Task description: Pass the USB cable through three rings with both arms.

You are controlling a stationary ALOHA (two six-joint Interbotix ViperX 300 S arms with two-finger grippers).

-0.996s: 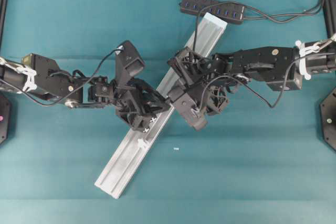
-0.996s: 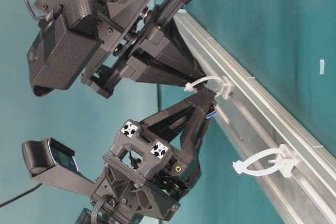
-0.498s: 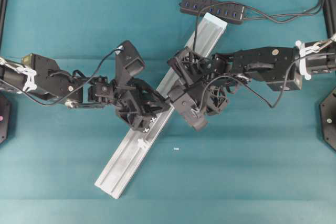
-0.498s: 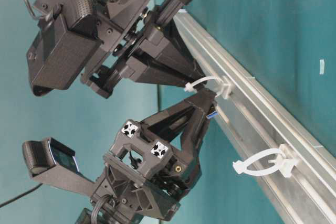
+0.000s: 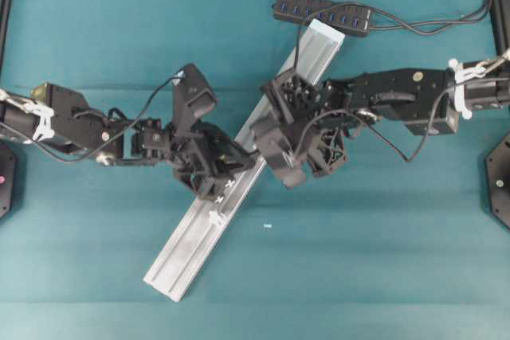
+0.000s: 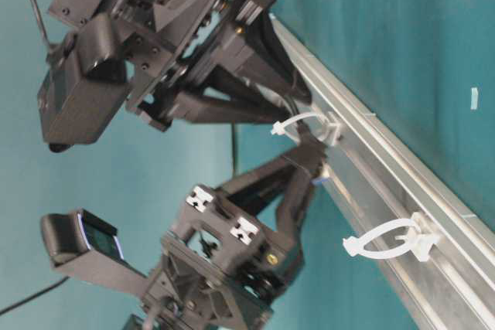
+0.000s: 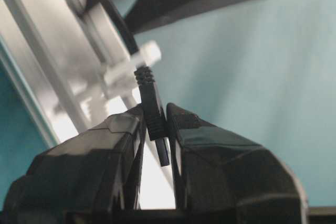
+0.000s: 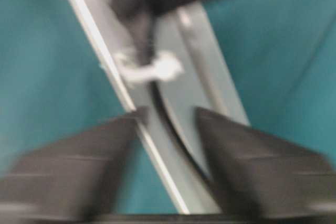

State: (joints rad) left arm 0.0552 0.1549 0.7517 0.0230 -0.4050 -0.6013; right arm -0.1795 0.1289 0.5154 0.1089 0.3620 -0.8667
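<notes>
Left arm's fingers (image 7: 156,129), narrow, pinch the small dark plug of the thin black USB cable (image 7: 149,100) just past a translucent white plastic ring (image 7: 134,64). The long silver aluminium rail (image 5: 179,256) crosses the teal table (image 5: 382,260) from 7 o'clock to 1 o'clock. The next white ring (image 6: 387,239), toward 7 o'clock on the rail in the overhead view, hangs empty. Right arm's fingers (image 8: 167,129) stand wide apart, holding nothing, straddling the cord on the rail before the threaded ring. Black multi-port hub (image 5: 323,12) at 12 o'clock. Judged progress: at least one ring threaded, one or more left; the third ring is hidden under the arms
</notes>
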